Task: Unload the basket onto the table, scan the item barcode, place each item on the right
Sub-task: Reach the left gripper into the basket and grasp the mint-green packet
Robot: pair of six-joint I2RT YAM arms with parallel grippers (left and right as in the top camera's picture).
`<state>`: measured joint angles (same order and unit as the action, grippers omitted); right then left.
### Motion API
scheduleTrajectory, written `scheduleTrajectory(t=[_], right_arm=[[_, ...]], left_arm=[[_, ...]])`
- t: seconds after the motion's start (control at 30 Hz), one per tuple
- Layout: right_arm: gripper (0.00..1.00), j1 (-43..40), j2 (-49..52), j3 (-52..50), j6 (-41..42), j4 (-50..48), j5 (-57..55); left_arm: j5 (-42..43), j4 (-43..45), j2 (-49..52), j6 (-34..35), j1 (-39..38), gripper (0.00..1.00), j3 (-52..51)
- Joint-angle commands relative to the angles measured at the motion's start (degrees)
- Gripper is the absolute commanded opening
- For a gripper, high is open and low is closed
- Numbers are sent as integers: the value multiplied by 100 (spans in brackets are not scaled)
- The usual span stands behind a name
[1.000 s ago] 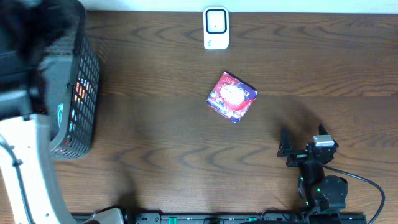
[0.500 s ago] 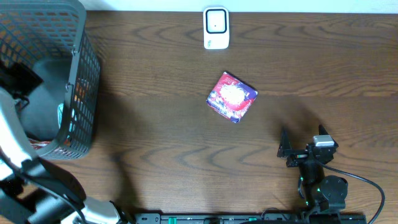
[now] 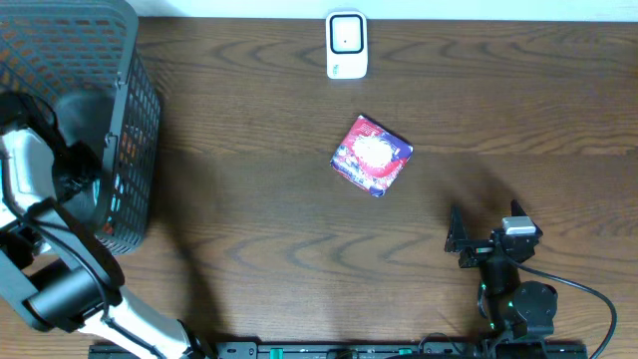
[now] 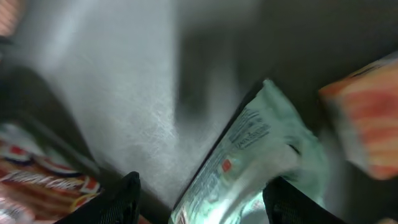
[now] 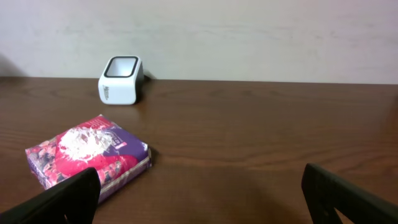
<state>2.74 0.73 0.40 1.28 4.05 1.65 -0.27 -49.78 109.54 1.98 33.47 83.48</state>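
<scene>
Down inside the black plastic mesh basket (image 3: 138, 120) at the table's left end, a pale green foil packet (image 4: 249, 162) lies between the two dark fingers of your left gripper (image 4: 208, 198). The fingers stand partly apart with the packet filling the gap. The wrist view is blurred, so you cannot tell whether they have clamped it or only straddle it. A red-and-white wrapper (image 4: 43, 180) and an orange packet (image 4: 367, 124) lie beside it on the basket floor.

The left arm is what has changed. A second ago the white left arm (image 3: 30, 179) was a blur over the basket rim, and now it reaches down into the basket. That suggests the pick is under way and the scan itself is not yet begun.

Everything else is as it was. The pink-and-purple cardboard box (image 3: 372, 155) sits in the middle of the dark wooden table (image 3: 249, 249). The white box-shaped barcode scanner (image 3: 347, 45) stands beyond it at the far edge, well apart from the basket. Your right gripper (image 5: 199, 202) rests near the front edge, spread wide and holding nothing.

Whatever you lift must cross about half of the table to reach the scanner.
</scene>
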Motion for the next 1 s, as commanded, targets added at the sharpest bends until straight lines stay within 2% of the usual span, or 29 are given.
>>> scheduleTrajectory(t=[0.0, 0.17, 0.3, 0.47, 0.5, 0.53, 0.73, 0.97], right_arm=[[99, -42, -24, -9, 81, 22, -22], [99, -42, -24, -9, 81, 24, -22], [99, -42, -24, -9, 81, 24, -22], [99, -42, -24, -9, 81, 22, -22], [99, -42, -24, -9, 81, 22, -22], [99, -42, -24, -9, 81, 22, -22], [99, -42, -24, -9, 81, 24, -22], [99, -42, -24, -9, 81, 22, -22]], left_arm=[[-144, 0, 269, -111, -7, 63, -190], [514, 105, 435, -269, -9, 63, -269], [612, 120, 472, -284, -9, 60, -269], [614, 28, 470, -282, -7, 23, -269], [614, 9, 470, -282, -7, 11, -269], [619, -11, 470, -282, -9, 8, -269], [627, -68, 282, -271, 4, 7, 20], [632, 297, -960, 815, 2, 7, 1440]])
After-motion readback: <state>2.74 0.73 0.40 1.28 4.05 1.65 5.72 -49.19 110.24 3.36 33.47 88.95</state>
